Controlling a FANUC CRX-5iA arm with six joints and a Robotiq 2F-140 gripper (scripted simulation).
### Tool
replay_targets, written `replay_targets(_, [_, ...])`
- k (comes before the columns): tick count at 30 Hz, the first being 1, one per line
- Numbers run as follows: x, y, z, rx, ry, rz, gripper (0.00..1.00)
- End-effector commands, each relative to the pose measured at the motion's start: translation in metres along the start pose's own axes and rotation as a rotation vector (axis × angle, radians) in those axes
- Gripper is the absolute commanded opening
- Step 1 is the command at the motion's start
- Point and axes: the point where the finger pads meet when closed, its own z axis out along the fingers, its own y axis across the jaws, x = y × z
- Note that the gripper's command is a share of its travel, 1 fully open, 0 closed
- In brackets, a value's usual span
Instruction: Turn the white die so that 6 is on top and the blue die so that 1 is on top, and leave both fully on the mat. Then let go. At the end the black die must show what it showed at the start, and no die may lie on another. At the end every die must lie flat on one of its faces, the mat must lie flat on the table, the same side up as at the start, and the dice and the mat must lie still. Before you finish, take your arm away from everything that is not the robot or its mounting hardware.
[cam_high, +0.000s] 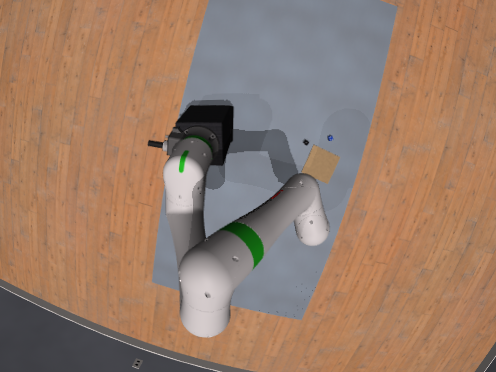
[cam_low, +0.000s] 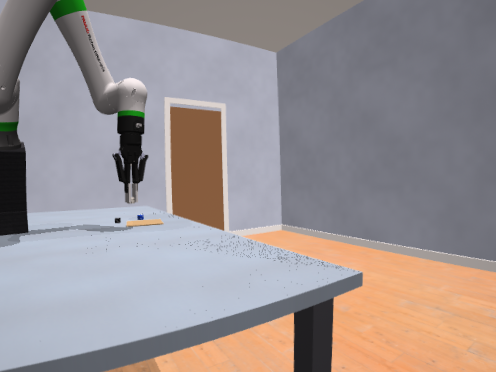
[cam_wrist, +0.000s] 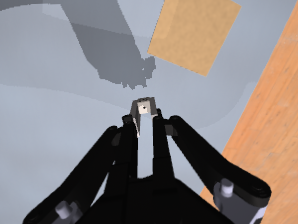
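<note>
My gripper (cam_wrist: 145, 106) is shut on the white die (cam_wrist: 144, 106) and holds it in the air above the table; the die face toward the wrist camera shows one pip. It also shows in the side view (cam_low: 131, 198), well above the table. The tan mat (cam_high: 321, 163) lies flat on the grey table, and shows in the wrist view (cam_wrist: 194, 33) ahead of the fingers. The black die (cam_high: 306, 142) and the blue die (cam_high: 330, 137) lie on the table just beyond the mat, off it. In the overhead view the arm hides the gripper.
The arm's black base (cam_high: 206, 130) stands on the table to the left. The table's right edge (cam_wrist: 260, 100) runs close to the mat, with wooden floor beyond it.
</note>
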Motion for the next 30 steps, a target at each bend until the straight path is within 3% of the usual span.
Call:
replay_targets(1, [-0.001, 0.0, 0.001, -0.003, -0.022, 0.115, 0.09])
replay_targets(10, [-0.003, -0.002, 0.002, 0.007, -0.072, 0.117, 0.09])
replay_targets(16, [0.003, 0.0, 0.003, 0.016, -0.256, 0.118, 0.09])
replay_targets(24, [0.008, 0.0, 0.006, 0.025, -0.406, 0.119, 0.09])
replay_targets(26, [0.008, 0.0, 0.006, 0.025, -0.406, 0.119, 0.09])
replay_targets(30, [0.011, 0.0, 0.008, 0.033, -0.521, 0.12, 0.09])
